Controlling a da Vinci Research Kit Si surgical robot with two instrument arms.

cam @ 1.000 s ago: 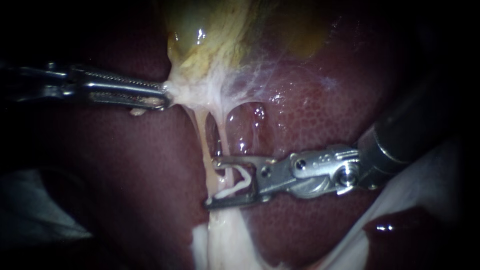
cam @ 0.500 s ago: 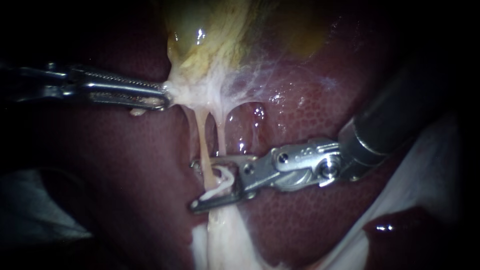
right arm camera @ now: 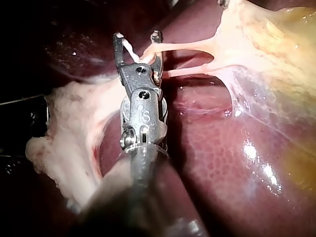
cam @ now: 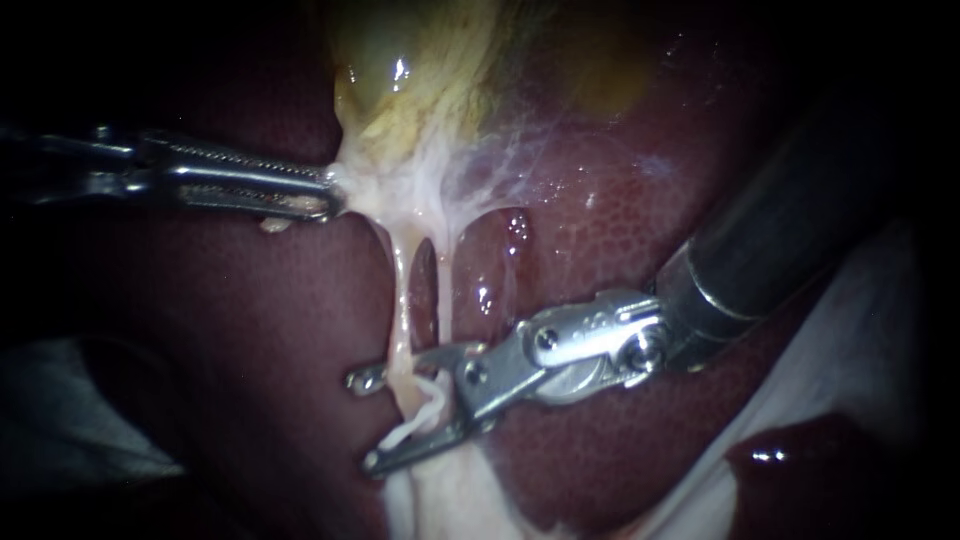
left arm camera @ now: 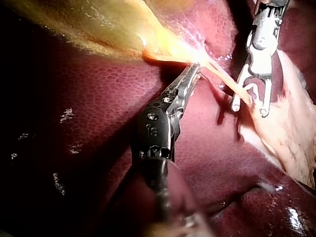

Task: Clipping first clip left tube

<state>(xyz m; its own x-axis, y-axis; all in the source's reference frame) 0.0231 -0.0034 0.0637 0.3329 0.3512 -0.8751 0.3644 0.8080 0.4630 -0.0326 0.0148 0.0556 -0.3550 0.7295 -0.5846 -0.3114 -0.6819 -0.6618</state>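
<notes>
My left instrument (cam: 325,195) comes in from the left, jaws shut on the pale tissue under the yellow gallbladder (cam: 420,70), pulling it leftward. Two thin tubes hang from there: the left tube (cam: 400,300) and the right tube (cam: 443,290). My right instrument (cam: 365,420) stands with open jaws astride the left tube, a white clip (cam: 420,420) lying between them. The right tube passes close to the jaws' hinge. In the right wrist view the jaws (right arm camera: 137,37) hold the clip (right arm camera: 129,48) with a tube (right arm camera: 182,47) running in. The left wrist view shows both instruments (left arm camera: 192,71) (left arm camera: 251,109).
Dark red liver (cam: 600,220) lies behind and around the tubes. A pale lump of tissue (cam: 440,500) sits where the tubes end, under the right instrument's jaws. White sheeting (cam: 850,350) shows at the lower right, beyond the right shaft.
My right instrument has moved leftward and a little down, so its open jaws now reach past the left tube instead of stopping short of it. The left instrument has held still.
</notes>
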